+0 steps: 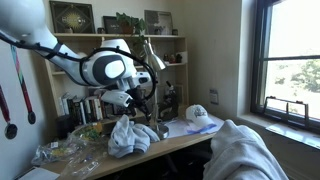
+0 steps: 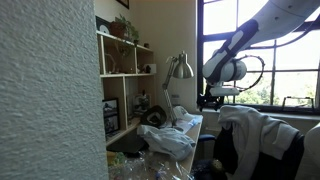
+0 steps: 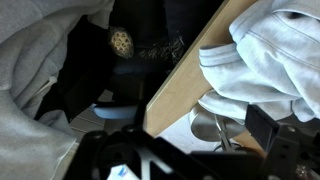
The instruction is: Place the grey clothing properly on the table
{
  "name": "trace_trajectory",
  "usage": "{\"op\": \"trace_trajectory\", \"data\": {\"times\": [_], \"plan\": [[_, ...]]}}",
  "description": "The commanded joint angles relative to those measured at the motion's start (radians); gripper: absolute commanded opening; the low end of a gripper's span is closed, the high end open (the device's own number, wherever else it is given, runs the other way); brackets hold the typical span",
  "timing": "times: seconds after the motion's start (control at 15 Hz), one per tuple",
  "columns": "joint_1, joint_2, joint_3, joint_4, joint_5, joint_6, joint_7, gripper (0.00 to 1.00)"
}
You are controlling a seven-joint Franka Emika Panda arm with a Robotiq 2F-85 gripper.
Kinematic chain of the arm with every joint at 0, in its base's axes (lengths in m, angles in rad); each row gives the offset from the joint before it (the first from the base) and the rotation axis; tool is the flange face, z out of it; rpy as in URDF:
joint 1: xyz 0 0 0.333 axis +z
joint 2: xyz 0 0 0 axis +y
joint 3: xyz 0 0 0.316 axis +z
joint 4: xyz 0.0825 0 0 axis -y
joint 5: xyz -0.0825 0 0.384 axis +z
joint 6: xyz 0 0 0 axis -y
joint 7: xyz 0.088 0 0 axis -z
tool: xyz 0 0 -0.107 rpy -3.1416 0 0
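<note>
Hand (image 1: 127,101) hangs over the front edge of the worktop (image 1: 176,143), nothing visibly in it, and it's fully open. The grey clothing (image 1: 130,135) sits bunched just below it. In the wrist view the clothing (image 3: 270,50) stops just short of that edge. A lamp (image 1: 150,55) stands close beside the hand, with shelves (image 2: 120,60) behind it. Open air lies off the edge.

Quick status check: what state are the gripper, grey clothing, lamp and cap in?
gripper: above the table, appears open, holding nothing.
grey clothing: crumpled heap on the table, not held.
desk lamp: upright; lit or not, cannot tell.
white cap: sitting on the table.
</note>
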Motion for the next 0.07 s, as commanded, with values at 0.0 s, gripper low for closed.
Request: {"op": "trace_trajectory", "data": {"times": [0.0], "plan": [[0.008, 0.0, -0.009, 0.001, -0.003, -0.003, 0.001, 1.0]]}}
